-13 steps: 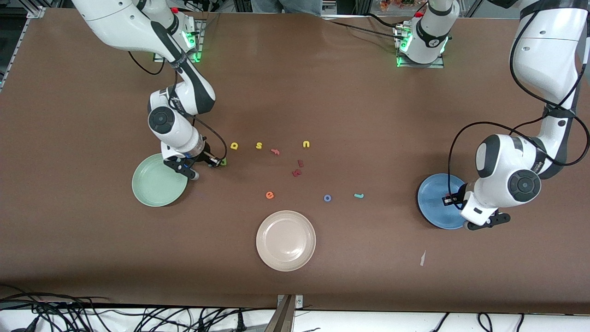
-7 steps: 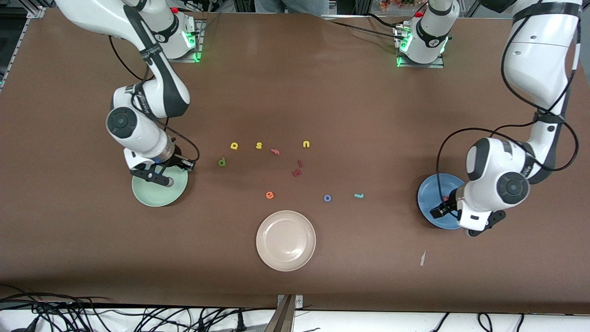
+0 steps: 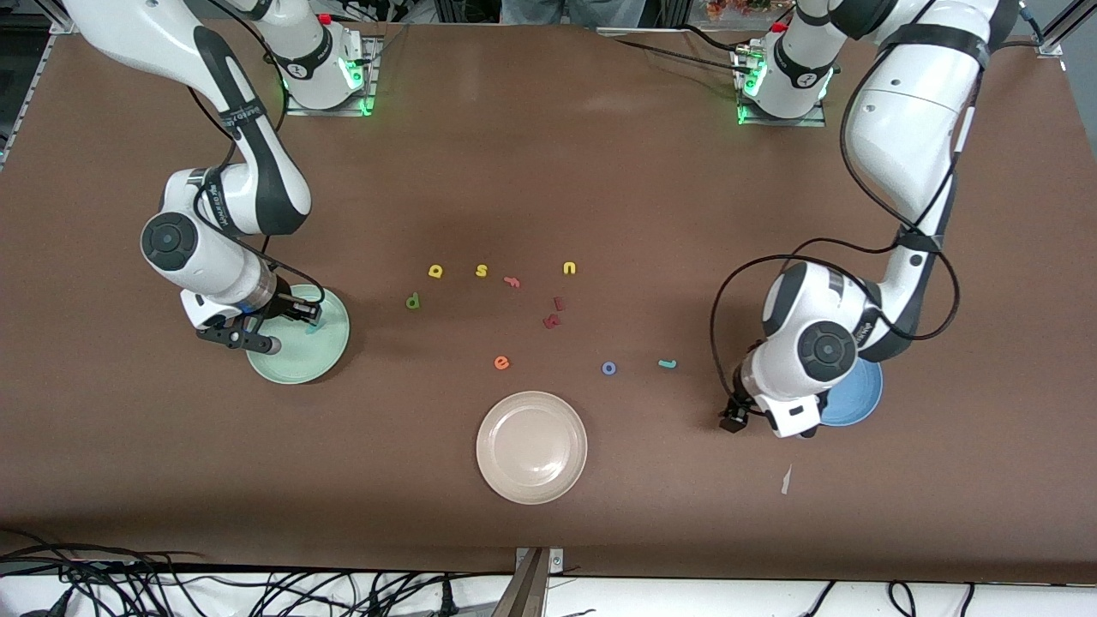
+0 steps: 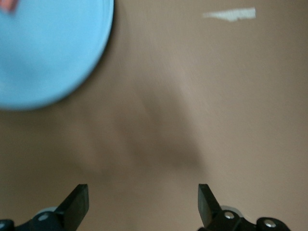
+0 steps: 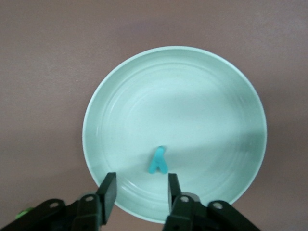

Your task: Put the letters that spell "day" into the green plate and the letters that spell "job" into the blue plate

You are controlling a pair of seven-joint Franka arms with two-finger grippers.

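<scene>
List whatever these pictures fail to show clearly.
- Blue plate: the left arm covers most of it in the front view; the left wrist view cuts it at the edge.
- Pink piece on it: blurred, cropped, shape unreadable.
- Dark red letters: too small to read.
- Teal piece: in the front view, the right hand partly hides it on the green plate.
</scene>
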